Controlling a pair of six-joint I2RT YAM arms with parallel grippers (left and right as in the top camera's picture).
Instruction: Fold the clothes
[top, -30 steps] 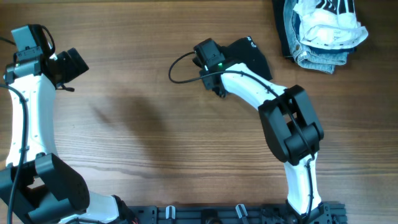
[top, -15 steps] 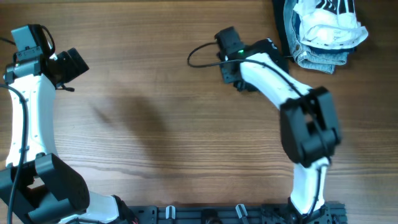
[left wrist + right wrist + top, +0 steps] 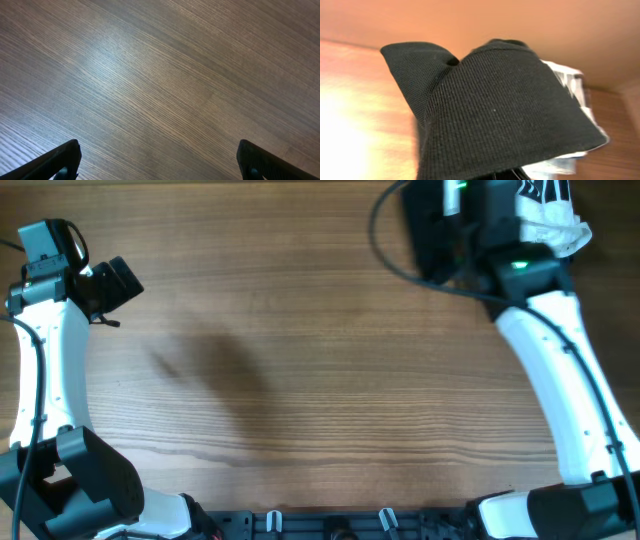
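A black knit garment (image 3: 425,235) hangs bunched from my right gripper (image 3: 458,215) at the table's far right edge. In the right wrist view the garment (image 3: 495,115) fills most of the frame and hides the fingers. A pile of clothes lies just to the right, with a white printed piece (image 3: 552,222) on top; it also shows behind the black cloth in the right wrist view (image 3: 572,82). My left gripper (image 3: 115,280) is open and empty above bare wood at the far left, with its fingertips wide apart in the left wrist view (image 3: 160,165).
The wooden table (image 3: 300,380) spreads between the two arms. The right arm's cable (image 3: 385,240) loops out to the left of the black garment. The arm bases and a black rail (image 3: 380,525) sit along the front edge.
My right gripper has carried the black garment from the table's middle back toward the far right, up against the clothes pile. The left arm has not moved.
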